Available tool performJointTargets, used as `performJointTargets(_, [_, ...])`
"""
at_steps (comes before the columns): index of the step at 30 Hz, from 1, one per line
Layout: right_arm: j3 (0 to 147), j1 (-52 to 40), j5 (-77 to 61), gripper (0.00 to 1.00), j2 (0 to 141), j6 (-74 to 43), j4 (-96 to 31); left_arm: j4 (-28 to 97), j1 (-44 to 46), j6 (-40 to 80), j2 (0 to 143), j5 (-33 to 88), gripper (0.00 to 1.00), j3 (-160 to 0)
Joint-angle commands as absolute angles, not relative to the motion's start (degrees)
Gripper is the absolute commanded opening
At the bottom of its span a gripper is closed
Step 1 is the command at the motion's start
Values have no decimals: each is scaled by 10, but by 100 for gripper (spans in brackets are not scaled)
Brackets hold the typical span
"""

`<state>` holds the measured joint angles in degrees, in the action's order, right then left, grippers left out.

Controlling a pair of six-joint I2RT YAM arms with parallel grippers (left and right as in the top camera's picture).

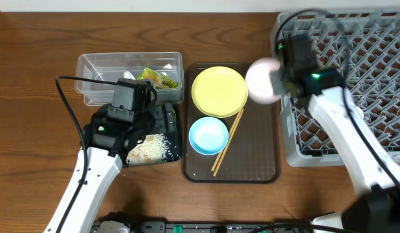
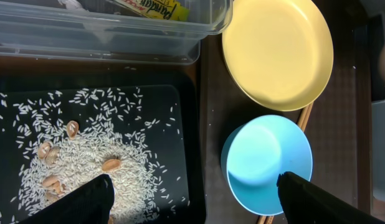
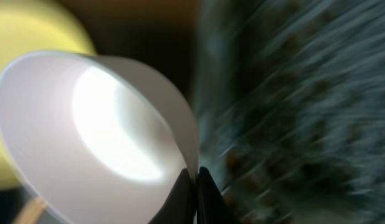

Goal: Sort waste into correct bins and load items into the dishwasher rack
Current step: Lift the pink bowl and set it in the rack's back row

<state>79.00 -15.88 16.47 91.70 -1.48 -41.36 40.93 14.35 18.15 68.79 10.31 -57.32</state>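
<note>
White bowl (image 1: 263, 79) in right jaws, beside rack (image 1: 381, 58)

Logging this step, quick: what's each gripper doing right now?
Left gripper: open, holding nothing, above the rice.
Right gripper: shut on the white bowl, pinching its rim.

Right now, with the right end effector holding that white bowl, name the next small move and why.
Probably carry the white bowl right, over the rack wall, then lower it: the right end effector pinches its rim, and it hangs at the rack's left edge, not yet inside.
</note>
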Motion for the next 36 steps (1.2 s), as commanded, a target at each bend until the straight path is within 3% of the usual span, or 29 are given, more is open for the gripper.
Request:
performJointTargets(1, [802,-145,298,1,887,22,-350,411,142,178,689,98,86,-583])
performJointTargets(10, [802,-113,434,2,910,151,-113,411,142,178,689,98,86,-583])
performJointTargets(23, [802,-53,495,1,1044,175,124,411,142,178,689,98,86,-583])
performJointTargets(36, [802,-65,505,2,1155,185,200,415,142,178,689,98,86,-583])
